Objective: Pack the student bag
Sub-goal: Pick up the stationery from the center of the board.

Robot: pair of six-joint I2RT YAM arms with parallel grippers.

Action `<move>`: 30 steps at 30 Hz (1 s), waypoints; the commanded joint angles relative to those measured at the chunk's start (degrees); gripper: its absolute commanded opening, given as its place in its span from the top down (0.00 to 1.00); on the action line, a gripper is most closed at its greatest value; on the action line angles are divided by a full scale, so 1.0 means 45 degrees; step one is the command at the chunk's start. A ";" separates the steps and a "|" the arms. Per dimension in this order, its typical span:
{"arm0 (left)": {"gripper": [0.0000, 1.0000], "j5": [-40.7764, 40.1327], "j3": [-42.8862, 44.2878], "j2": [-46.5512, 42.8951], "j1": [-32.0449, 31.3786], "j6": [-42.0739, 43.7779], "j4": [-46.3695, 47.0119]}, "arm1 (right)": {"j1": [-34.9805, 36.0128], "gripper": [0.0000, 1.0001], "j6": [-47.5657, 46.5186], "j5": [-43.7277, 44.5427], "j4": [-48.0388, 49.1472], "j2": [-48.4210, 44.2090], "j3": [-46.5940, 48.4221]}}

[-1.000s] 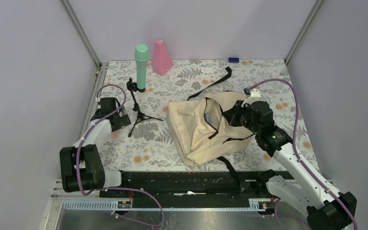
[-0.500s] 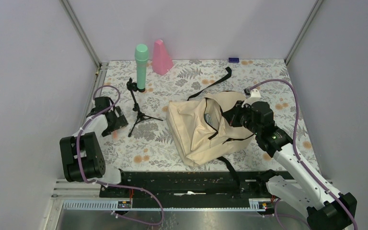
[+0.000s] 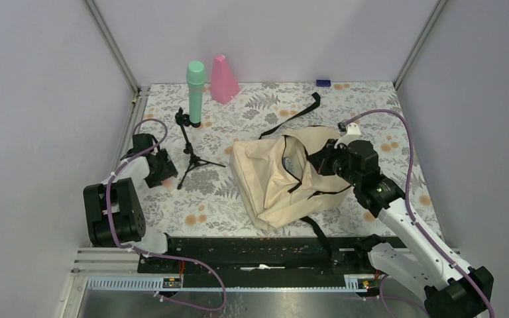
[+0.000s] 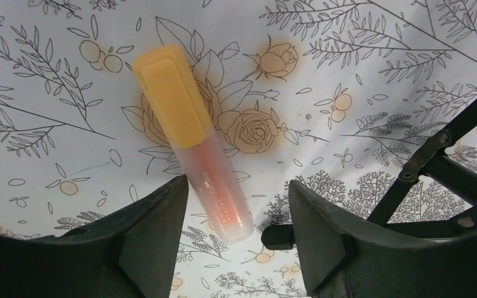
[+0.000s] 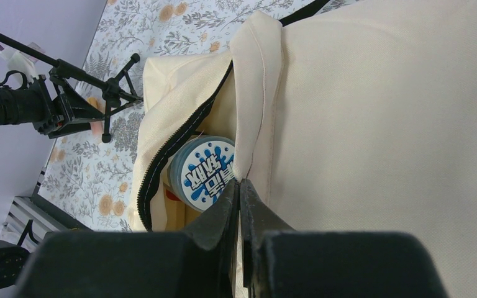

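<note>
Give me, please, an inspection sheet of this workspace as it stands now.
Surface: floral tablecloth, lying flat.
Job's things: student bag lies centre, zipper open, round tin inside; orange-capped tube lies outside on the cloth.
Clutter: black tripod, upright green cylinder, pink tapered object, small blue item at the back.
Grippers: left gripper open, straddling the tube; right gripper shut on the bag's opening edge.
Cables: purple cables loop along both arms.
Surroundings: plain walls, metal frame posts.
</note>
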 commanded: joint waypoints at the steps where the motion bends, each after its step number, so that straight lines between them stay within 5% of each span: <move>1: 0.40 -0.0302 0.0744 0.0261 0.0022 0.0016 -0.0251 | -0.0148 1.00 0.0067 0.0074 0.1644 -0.0266 0.0272; 14: 0.45 -0.0301 0.0996 0.0966 0.0097 0.0024 -0.0632 | -0.0192 1.00 0.0075 -0.0021 0.1646 -0.0392 0.0261; 30: 0.87 0.0070 0.0620 -0.0914 0.0140 0.0348 0.0028 | -0.0192 1.00 0.0245 -0.0179 0.1644 -0.0421 0.0227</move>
